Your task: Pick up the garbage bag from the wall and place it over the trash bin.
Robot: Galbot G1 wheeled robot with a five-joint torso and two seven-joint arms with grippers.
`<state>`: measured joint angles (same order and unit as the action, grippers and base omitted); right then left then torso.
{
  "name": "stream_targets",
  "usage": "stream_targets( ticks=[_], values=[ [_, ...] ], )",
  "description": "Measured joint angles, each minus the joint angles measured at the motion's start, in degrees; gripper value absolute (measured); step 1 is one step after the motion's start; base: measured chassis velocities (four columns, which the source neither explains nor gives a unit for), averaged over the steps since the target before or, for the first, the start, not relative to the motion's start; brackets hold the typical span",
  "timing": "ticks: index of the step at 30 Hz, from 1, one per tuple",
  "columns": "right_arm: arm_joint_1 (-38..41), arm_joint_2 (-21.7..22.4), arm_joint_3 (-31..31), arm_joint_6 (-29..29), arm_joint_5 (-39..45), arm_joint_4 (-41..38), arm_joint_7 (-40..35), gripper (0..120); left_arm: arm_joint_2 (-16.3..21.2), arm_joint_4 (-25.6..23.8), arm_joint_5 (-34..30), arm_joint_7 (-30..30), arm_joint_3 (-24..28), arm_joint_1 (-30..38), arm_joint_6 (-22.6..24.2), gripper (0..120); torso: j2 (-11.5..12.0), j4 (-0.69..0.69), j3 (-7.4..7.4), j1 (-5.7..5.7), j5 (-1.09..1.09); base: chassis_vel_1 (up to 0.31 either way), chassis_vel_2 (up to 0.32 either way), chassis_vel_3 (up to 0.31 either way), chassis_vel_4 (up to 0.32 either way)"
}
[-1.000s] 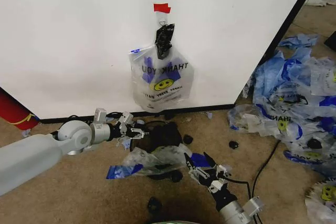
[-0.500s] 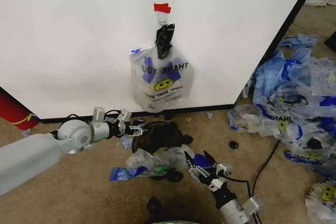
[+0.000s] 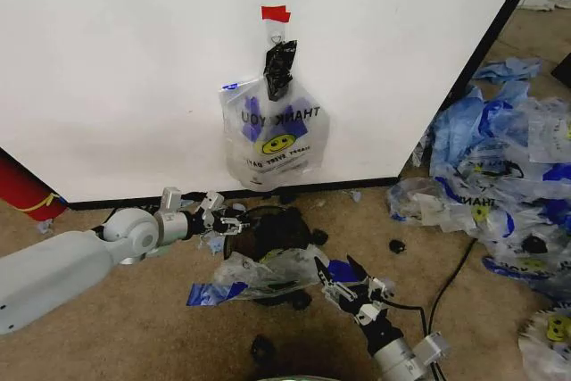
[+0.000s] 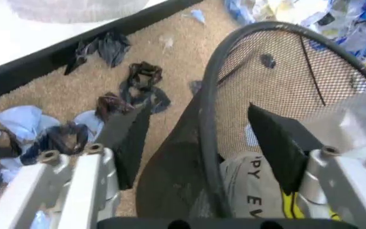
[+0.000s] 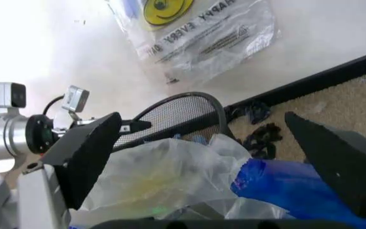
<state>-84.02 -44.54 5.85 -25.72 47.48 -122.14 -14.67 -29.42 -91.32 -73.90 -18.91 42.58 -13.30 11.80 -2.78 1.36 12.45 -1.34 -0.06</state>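
The garbage bag (image 3: 272,136), a see-through plastic bag with blue handles, a yellow smiley face and "THANK YOU" lettering, hangs on the wall (image 3: 125,69) just under a small piece of red tape (image 3: 275,13), with a small black plastic bag (image 3: 278,69) hanging in front of its top. Below it on the carpet stands the trash bin (image 3: 268,231), a round black wire-mesh bin close to the wall's black base strip (image 3: 357,185). A second crumpled clear bag (image 3: 259,276) with a blue handle lies across the bin's near side.

The left gripper (image 3: 228,222) is at the bin's rim on the left side. From the head camera its grip cannot be made out; the left wrist view shows the trash bin (image 4: 278,95) rim passing between its two spread fingers (image 4: 275,145), one inside the mesh and one outside, not pressed onto the wire, with printed plastic lying in the bin beneath.

The right gripper (image 3: 348,287) is on the near right side of the bin, by the blue handle of the crumpled bag. The right wrist view shows its fingers (image 5: 87,152) set wide apart around the crumpled clear bag (image 5: 170,176) without closing on it, and beyond them the trash bin (image 5: 177,114), the left gripper (image 5: 129,126) and the lower part of the garbage bag (image 5: 202,33) on the wall.

To the right of the bin, a heap of similar bags (image 3: 508,176) covers the carpet.
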Motion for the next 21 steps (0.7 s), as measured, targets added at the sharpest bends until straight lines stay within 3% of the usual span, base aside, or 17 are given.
stream_targets(
  ticks=[7,18,21],
  values=[
    [-0.3,-0.4,-0.2,-0.4,-0.5,0.2,0.0,93,-0.8,1.0,0.0,0.0,2.3,1.7,0.0,37,0.0,-0.01,0.0,0.0,0.0,0.0,0.0,0.0,0.0],
    [-1.1,-1.0,-0.8,-1.1,-1.6,0.7,0.4,91,-3.0,2.3,-0.2,0.8,5.9,4.8,0.1,33,0.0,0.0,0.0,0.0,0.01,0.0,0.0,0.0,0.0],
    [-1.1,-1.0,-0.9,-1.1,-1.7,0.8,0.4,91,-2.9,2.1,-0.2,1.6,6.0,4.7,-0.3,22,0.0,0.0,0.0,0.0,0.0,0.0,0.0,0.0,0.0]
  ],
)
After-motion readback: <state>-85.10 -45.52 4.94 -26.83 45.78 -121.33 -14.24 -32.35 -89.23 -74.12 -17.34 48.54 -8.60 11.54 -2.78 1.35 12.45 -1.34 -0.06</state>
